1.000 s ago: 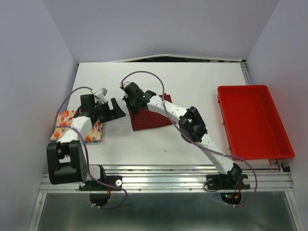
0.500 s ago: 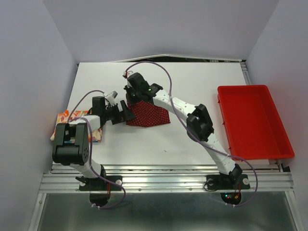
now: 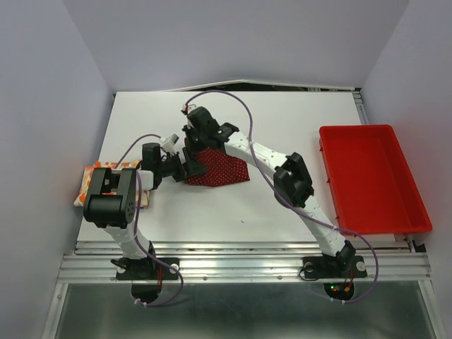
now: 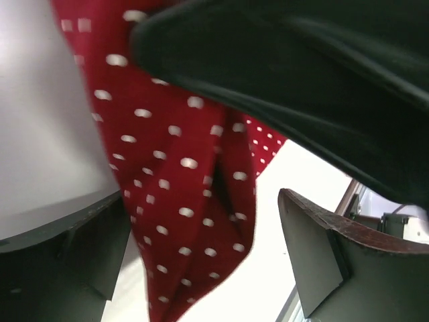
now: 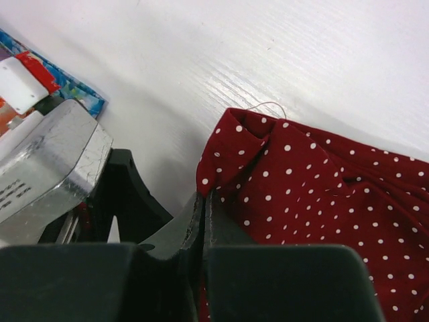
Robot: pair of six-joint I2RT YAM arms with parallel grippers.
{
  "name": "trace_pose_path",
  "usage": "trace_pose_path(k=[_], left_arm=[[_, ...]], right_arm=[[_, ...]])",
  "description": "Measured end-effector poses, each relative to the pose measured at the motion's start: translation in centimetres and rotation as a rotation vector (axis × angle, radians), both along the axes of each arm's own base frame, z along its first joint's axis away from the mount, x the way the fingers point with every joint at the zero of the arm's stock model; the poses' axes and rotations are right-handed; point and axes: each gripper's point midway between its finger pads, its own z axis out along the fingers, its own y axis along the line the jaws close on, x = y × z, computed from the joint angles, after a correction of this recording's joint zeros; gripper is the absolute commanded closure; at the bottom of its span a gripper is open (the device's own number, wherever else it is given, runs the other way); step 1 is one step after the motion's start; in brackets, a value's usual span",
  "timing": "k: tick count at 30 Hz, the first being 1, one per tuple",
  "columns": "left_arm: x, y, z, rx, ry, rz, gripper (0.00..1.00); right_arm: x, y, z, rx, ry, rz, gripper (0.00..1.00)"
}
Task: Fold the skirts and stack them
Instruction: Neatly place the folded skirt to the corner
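The red skirt [image 3: 219,169] lies near the middle of the table [image 3: 296,127], its left corner lifted off the surface. That corner is pinched between the shut fingers of the right gripper [image 5: 203,209], while the left gripper [image 4: 201,258] is held wide open with the hanging cloth between its jaws, nothing yet gripped. The cloth is judged light, thin and limp: it drapes and creases under its own weight, so a fold will not hold unless it is laid flat and pressed. Hold is best taken at corners or along the hem, through all layers, since a single layer may slip away. The cream skirt [image 3: 90,176] is seen folded at the table's left edge; a strip of the blue skirt [image 5: 74,90] shows beside it, though which lies on top cannot be told. The tray [image 3: 323,152] stands well apart at the right, and nothing is seen in it.
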Motion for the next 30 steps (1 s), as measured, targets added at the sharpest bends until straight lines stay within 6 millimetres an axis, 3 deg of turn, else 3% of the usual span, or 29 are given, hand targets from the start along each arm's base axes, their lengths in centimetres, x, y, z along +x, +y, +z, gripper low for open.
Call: trace_pose_path(k=[4,14,15,16,17,18,19,21,24,26,30], left_arm=[[0.8,-0.2,-0.4,-0.030,0.015,0.020,0.17],[3.2,0.1,-1.2,-0.033,0.029,0.120,0.33],[3.4,-0.1,-1.2,-0.036,0.030,0.124,0.37],[3.6,-0.1,-1.3,-0.035,0.030,0.131,0.51],[3.7,-0.1,-1.4,-0.032,0.032,0.136,0.60],[3.7,-0.1,-1.5,-0.031,0.035,0.138,0.69],[3.7,0.0,-1.7,-0.023,0.044,0.148,0.83],[3.7,0.5,-2.6,0.026,0.083,0.169,0.97],[4.4,1.5,-2.7,0.131,0.125,0.189,1.00],[5.1,2.5,-1.8,0.230,0.108,0.192,1.00],[5.9,5.2,1.7,0.430,0.050,0.184,1.00]], right_arm=[[0.2,-0.1,0.1,0.016,0.017,-0.023,0.99],[0.7,-0.3,0.3,0.069,0.073,-0.084,0.99],[0.8,-0.3,0.3,0.076,0.080,-0.089,0.99],[0.8,-0.3,0.4,0.083,0.089,-0.092,0.98],[0.9,-0.4,0.4,0.089,0.096,-0.094,0.88],[0.9,-0.5,0.4,0.094,0.103,-0.094,0.62],[1.1,-0.6,0.4,0.103,0.114,-0.100,0.51],[1.6,-1.0,0.5,0.118,0.124,-0.112,0.27],[2.9,-2.4,0.2,0.129,0.132,-0.135,0.13],[3.6,-4.0,-0.4,0.120,0.154,-0.163,0.11],[6.4,-9.9,-1.9,0.099,0.194,-0.258,0.03]])
